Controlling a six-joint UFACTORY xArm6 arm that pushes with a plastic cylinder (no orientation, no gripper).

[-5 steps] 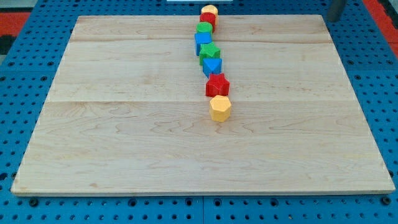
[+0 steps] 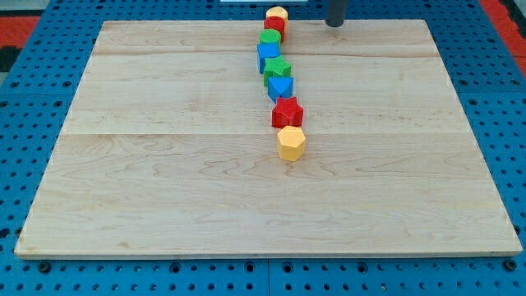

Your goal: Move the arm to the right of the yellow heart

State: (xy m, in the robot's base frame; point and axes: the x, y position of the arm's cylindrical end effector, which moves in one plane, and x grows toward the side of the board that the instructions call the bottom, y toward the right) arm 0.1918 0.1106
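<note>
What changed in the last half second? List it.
My tip slid toward the view's left along the board's top edge, from the top right corner to a spot just right of the yellow heart. It touches no block. The column of blocks, from the yellow heart down to the yellow hexagon, stayed put.
</note>
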